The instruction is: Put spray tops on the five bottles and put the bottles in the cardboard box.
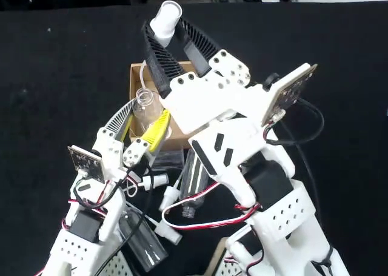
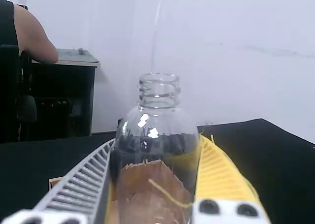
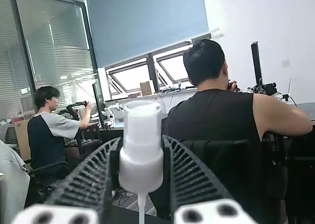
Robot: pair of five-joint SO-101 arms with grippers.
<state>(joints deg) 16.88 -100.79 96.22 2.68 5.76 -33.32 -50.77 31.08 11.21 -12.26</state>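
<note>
Left claw (image 1: pixel 148 109) (image 2: pixel 155 150): partly closed and gripping a clear bottle (image 1: pixel 144 100) (image 2: pixel 157 111) by the body, with the grey finger on one side and the yellow finger on the other. The bottle stands upright over the left part of the cardboard box (image 1: pixel 134 82). Its threaded neck is open and carries no top. Whether its base rests on the box floor cannot be told.

Right claw (image 1: pixel 167 26) (image 3: pixel 141 143): closed on a white spray top (image 1: pixel 167 15) (image 3: pixel 141 170), with the black ribbed fingers pressing its collar from both sides. The top is held upright, above the held bottle. A thin dip tube hangs from its underside down to the bottle's open neck.

On the black bench (image 1: pixel 60 76), near side of the box: a second clear bottle (image 1: pixel 195 179) lies on its side, partly under the right arm, and a third bottle (image 1: pixel 142 242) lies beside the left arm's base. Three loose white spray tops (image 1: pixel 154 180) (image 1: pixel 171 197) (image 1: pixel 168 230) lie between them.
</note>
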